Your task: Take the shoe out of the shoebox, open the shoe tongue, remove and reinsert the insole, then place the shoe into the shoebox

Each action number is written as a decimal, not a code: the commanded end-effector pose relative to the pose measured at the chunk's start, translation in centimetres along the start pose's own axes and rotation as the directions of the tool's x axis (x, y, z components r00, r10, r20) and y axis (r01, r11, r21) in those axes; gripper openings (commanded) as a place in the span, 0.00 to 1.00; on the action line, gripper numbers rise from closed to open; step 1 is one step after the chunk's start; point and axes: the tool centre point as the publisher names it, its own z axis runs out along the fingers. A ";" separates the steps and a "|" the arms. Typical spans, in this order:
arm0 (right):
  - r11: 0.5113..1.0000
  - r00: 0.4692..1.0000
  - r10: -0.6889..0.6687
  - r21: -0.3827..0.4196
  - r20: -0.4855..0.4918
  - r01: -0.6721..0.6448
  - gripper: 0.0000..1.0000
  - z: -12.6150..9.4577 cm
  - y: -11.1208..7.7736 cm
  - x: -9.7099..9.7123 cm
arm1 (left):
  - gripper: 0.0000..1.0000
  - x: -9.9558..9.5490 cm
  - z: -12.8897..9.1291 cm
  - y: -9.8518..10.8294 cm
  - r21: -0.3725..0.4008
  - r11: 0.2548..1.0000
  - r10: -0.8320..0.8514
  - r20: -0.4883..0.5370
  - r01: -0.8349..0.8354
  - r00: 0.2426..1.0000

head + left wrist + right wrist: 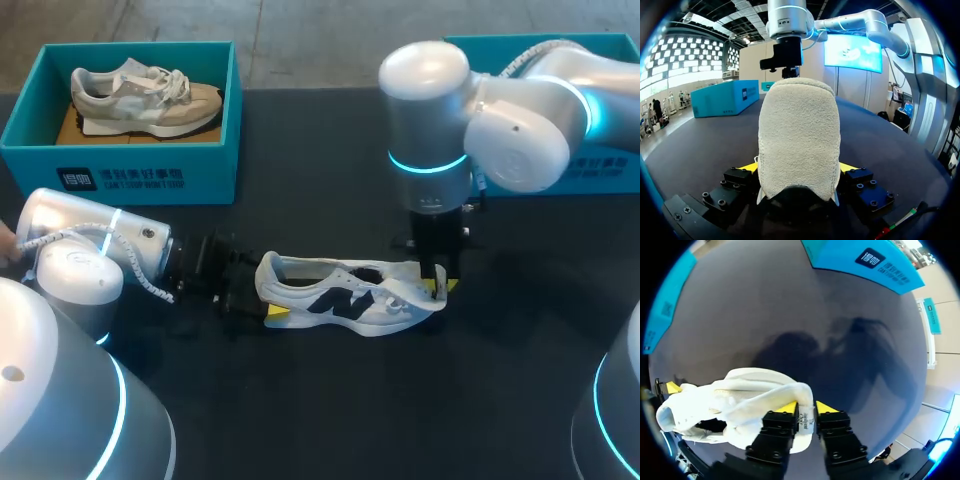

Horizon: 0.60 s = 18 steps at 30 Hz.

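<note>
A white shoe with a dark side logo lies on its sole in the middle of the black table, heel toward my left arm. My left gripper lies low at the heel. In the left wrist view the fuzzy heel fills the gap between the fingers, which touch it on both sides. My right gripper points straight down at the front of the shoe. In the right wrist view the raised tongue sits between the yellow tips of my right gripper, touching both.
A teal shoebox at the back left holds a beige shoe. A second teal box stands at the back right, partly behind my right arm. Bare table lies in front of the white shoe.
</note>
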 end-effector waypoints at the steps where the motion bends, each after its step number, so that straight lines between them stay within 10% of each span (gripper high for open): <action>1: 1.000 1.000 0.000 0.007 -0.014 0.000 0.51 0.7 0.5 -0.5 | 0.00 0.1 -0.3 0.5 -0.002 1.000 0.001 0.001 -0.001 1.000; 8: 1.000 1.000 0.007 -0.013 -0.012 -0.008 0.92 -0.9 0.5 -0.4 | 0.00 0.1 -0.3 0.5 -0.002 1.000 0.001 0.001 -0.001 1.000; 18: 0.998 1.000 -0.003 -0.061 -0.010 0.002 1.00 -4.1 0.3 -0.3 | 0.00 0.1 -0.3 0.5 -0.002 1.000 0.001 0.001 -0.001 1.000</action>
